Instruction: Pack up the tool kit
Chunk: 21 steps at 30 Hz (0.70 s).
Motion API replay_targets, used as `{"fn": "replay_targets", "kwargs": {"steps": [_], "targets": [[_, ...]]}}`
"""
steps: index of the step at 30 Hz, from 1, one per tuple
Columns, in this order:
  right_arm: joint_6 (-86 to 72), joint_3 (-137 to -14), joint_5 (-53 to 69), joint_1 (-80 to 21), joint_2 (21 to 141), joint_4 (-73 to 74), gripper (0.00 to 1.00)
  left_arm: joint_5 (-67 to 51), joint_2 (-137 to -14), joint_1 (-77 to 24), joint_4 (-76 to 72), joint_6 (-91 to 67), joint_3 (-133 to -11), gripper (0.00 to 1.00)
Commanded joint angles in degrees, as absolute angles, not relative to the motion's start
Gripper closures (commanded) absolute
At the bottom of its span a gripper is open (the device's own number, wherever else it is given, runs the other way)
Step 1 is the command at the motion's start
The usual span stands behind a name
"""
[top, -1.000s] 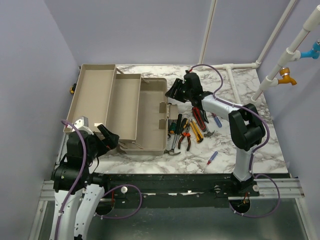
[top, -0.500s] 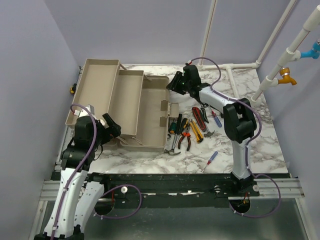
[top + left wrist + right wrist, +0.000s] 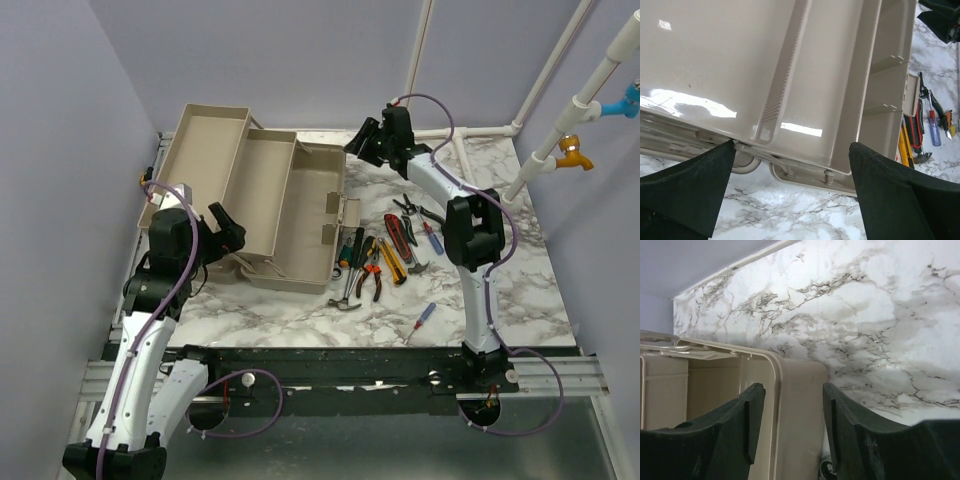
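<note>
left jaws wide open beside toolbox (image 3: 290, 215); right jaws parted, straddling its corner, seen from wrist and from above.

Pale lavender walls (image 3: 300, 60) are enclosing a white marble-patterned table (image 3: 520, 270) with grey veining. White pipes (image 3: 560, 110) are running up the back and right side, one wearing a blue fitting (image 3: 628, 100), another an orange one (image 3: 574, 152). A black rail (image 3: 350, 365) is lining the table's near edge.
</note>
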<state>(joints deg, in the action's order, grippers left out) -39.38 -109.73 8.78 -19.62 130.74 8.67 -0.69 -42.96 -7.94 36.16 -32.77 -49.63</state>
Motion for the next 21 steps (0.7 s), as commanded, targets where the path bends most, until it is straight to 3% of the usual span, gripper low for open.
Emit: {"fn": "replay_targets", "kwargs": {"steps": [1, 4, 10, 21], "targets": [[-38.86, -113.17, 11.61, -19.51, 130.45, 11.58, 0.36, -0.48, -38.46, -7.91, 36.73, -27.54, -54.61, 0.01], [-38.64, -110.45, 9.60, -19.51, 126.07, 11.79, 0.26, -3.60, -35.16, -7.92, 38.23, -24.90, -55.98, 0.02], [-36.77, -96.74, 3.84, -19.51, 112.71, 11.05, 0.26, -16.91, -35.08, -9.76, 36.89, -24.99, -55.36, 0.04], [-37.70, -64.82, -18.68, -19.47, 87.17, 16.86, 0.32, 11.38, -49.42, -45.57, 30.93, -24.23, -60.51, 0.05]]}}
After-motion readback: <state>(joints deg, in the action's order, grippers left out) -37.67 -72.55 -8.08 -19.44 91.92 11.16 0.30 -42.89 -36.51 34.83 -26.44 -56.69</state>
